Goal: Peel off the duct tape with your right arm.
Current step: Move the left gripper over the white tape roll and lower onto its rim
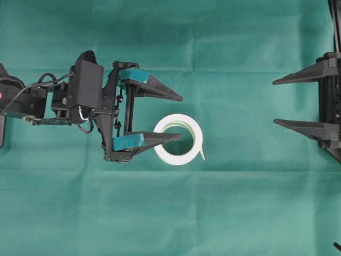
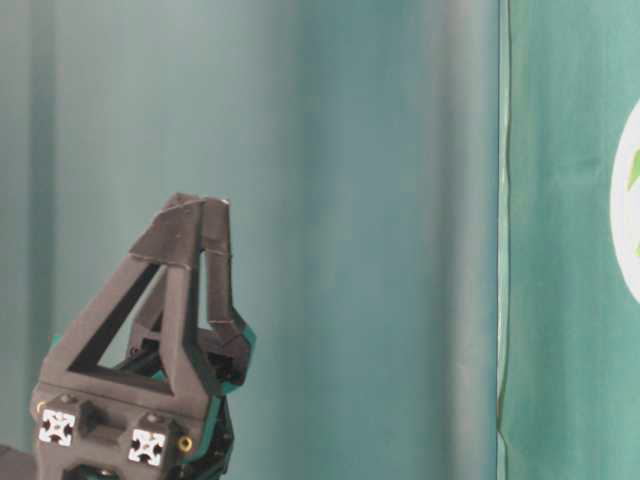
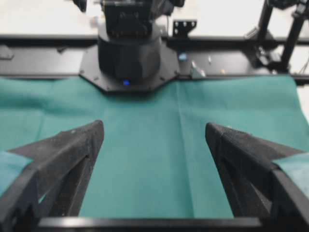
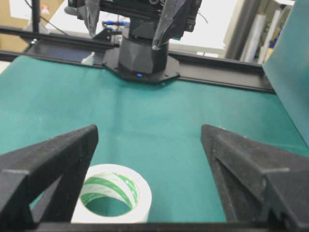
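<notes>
With right hand spread wide, steer toward the duct tape, pinch only the loose strip end at the roll's outer rim, and pull away slowly.

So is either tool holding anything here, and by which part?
Nothing is held. The left tool is open, one finger reaching over the duct tape roll's hole without clamping it. The right tool is open, well apart from it.
</notes>
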`<action>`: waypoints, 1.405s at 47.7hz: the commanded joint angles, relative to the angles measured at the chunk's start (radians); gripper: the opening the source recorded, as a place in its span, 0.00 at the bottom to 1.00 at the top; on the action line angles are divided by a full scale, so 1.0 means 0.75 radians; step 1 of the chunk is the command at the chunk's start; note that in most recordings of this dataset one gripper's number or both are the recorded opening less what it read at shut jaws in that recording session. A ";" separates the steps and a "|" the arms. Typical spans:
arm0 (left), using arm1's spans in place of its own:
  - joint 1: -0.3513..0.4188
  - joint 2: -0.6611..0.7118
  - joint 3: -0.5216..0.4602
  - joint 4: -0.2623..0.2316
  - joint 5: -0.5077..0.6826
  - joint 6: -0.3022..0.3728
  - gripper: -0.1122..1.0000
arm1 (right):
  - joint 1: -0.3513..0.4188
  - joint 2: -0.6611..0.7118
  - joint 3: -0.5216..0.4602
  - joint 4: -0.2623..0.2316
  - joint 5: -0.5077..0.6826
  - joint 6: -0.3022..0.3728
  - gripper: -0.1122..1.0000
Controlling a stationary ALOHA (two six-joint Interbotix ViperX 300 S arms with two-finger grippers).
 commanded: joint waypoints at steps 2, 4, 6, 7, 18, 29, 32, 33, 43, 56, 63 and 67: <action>-0.018 -0.025 -0.057 -0.002 0.106 0.000 0.99 | 0.000 0.006 -0.016 -0.002 -0.014 0.000 0.84; -0.025 -0.025 -0.078 -0.002 0.170 0.000 0.99 | 0.000 0.004 -0.016 -0.002 -0.014 0.000 0.84; -0.031 -0.020 -0.100 -0.002 0.245 0.000 0.99 | 0.000 0.004 -0.014 -0.002 -0.012 0.000 0.84; -0.033 -0.018 -0.112 -0.002 0.284 0.002 0.99 | 0.000 0.004 -0.016 -0.002 -0.014 0.000 0.84; -0.059 0.043 -0.272 -0.002 0.736 0.010 0.99 | -0.002 0.004 -0.014 -0.002 -0.014 0.000 0.84; -0.080 0.147 -0.409 -0.002 1.068 0.012 0.99 | 0.000 0.008 -0.014 -0.002 -0.014 0.000 0.84; -0.090 0.174 -0.440 -0.002 1.121 0.014 0.99 | 0.000 0.008 -0.014 -0.002 -0.014 0.000 0.84; -0.094 0.182 -0.450 -0.002 1.135 0.014 0.99 | 0.000 0.008 -0.014 -0.002 -0.014 0.002 0.84; -0.102 0.245 -0.501 -0.002 1.217 0.014 0.99 | 0.000 0.010 -0.014 -0.002 -0.012 0.002 0.84; -0.102 0.340 -0.507 -0.002 1.211 0.014 0.99 | 0.000 0.008 -0.012 -0.002 -0.014 0.002 0.84; -0.102 0.397 -0.503 -0.002 1.209 0.016 0.99 | 0.000 0.010 -0.014 -0.002 -0.012 0.002 0.84; -0.102 0.421 -0.499 -0.002 1.209 0.016 0.99 | 0.000 0.010 -0.014 -0.002 -0.014 0.002 0.84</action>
